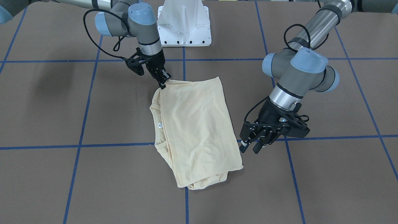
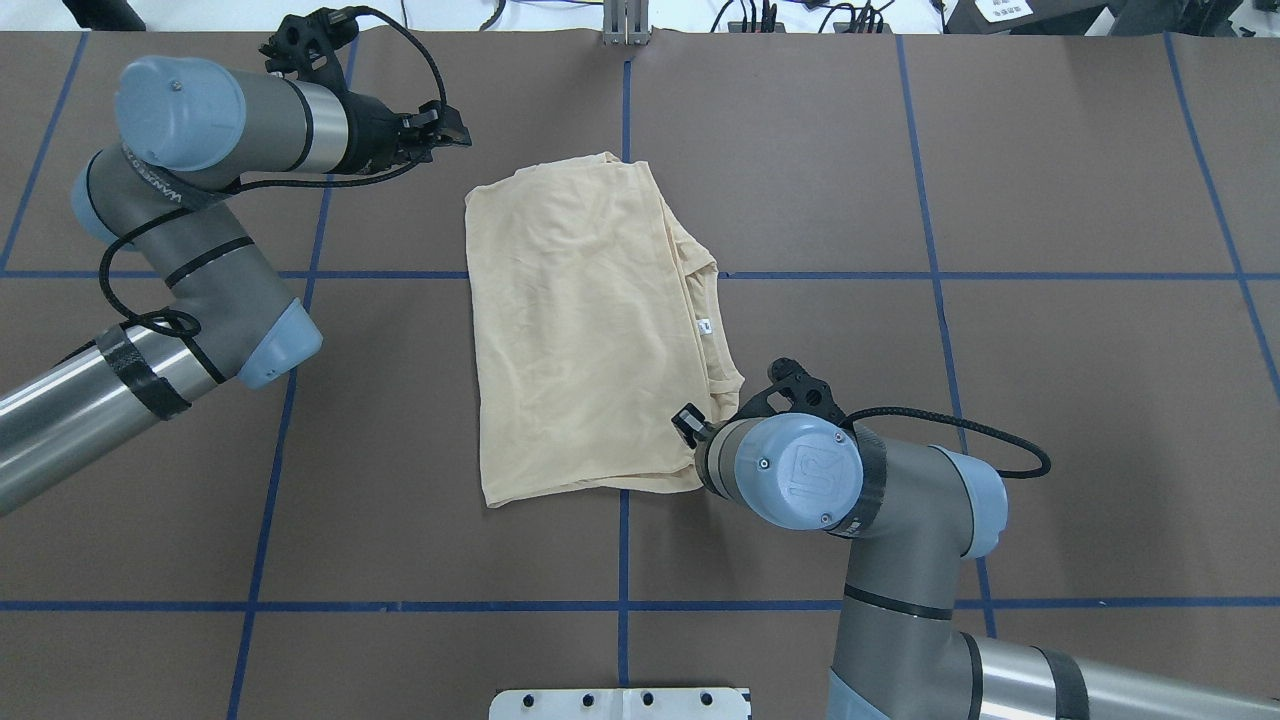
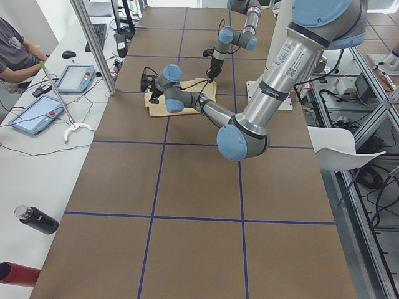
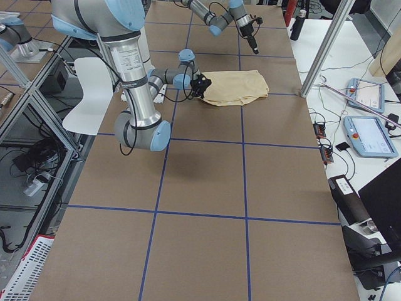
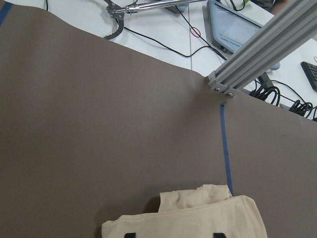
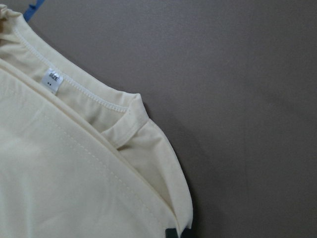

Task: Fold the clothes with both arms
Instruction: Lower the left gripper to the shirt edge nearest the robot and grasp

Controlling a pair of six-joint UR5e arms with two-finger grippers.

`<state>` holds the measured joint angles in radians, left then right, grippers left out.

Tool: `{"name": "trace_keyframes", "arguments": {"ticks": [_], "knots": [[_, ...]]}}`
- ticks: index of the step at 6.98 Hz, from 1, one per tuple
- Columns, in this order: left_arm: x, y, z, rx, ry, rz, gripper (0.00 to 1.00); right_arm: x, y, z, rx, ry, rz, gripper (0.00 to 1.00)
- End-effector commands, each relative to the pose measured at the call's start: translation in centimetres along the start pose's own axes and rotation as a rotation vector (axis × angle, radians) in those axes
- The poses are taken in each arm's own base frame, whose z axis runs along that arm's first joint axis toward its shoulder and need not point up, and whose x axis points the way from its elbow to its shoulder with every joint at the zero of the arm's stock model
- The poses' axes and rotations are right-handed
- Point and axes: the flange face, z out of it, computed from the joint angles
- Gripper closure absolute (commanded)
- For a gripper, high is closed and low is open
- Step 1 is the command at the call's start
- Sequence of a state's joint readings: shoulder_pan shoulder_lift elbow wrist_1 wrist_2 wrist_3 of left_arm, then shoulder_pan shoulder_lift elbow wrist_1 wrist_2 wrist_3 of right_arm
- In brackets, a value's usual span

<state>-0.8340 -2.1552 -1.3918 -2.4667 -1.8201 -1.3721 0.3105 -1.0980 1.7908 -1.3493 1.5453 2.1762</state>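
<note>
The pale cream-yellow shirt [image 1: 196, 124] lies folded into a rectangle on the brown table, print hidden, with the collar and white neck label [image 1: 160, 125] showing along one edge. It also shows in the overhead view [image 2: 580, 320]. My right gripper [image 1: 164, 84] is shut on the shirt's near corner next to the collar; the right wrist view shows that corner [image 6: 148, 148] and the label [image 6: 53, 81]. My left gripper [image 1: 252, 146] is open and empty, raised just beside the shirt's far corner. The left wrist view shows its fingertips [image 5: 130, 234] spread over the shirt's edge [image 5: 198, 218].
The white pedestal base [image 1: 184, 25] stands at the robot's side of the table. Blue tape lines [image 2: 625, 605] grid the brown surface. An aluminium post [image 5: 257, 49] stands at the far table edge. Tablets [image 4: 369, 135] and bottles [image 3: 37, 219] lie on the operators' bench.
</note>
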Motion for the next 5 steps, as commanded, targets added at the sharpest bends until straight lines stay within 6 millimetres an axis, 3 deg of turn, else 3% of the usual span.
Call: {"name": "trace_keyframes", "arguments": {"ticks": [1,2,3,5], "knots": [[1.0,0.4,-0.6,-0.003,0.019,-0.025,0.39,-0.1,0.1,-0.8,-0.011,-0.011,0.001,1.00],[1.2,0.8,-1.1,-0.007,0.030,-0.060,0.39,0.0,0.6,-2.3,-0.028,-0.025,-0.003,1.00],[1.4,3.2,-2.1,-0.033,0.053,-0.086,0.39,1.5,1.1,-3.0,-0.042,-0.020,-0.004,1.00],[1.3,11.4,-6.8,-0.130,0.112,-0.222,0.39,3.5,3.7,-3.8,-0.038,-0.045,0.004,1.00]]}}
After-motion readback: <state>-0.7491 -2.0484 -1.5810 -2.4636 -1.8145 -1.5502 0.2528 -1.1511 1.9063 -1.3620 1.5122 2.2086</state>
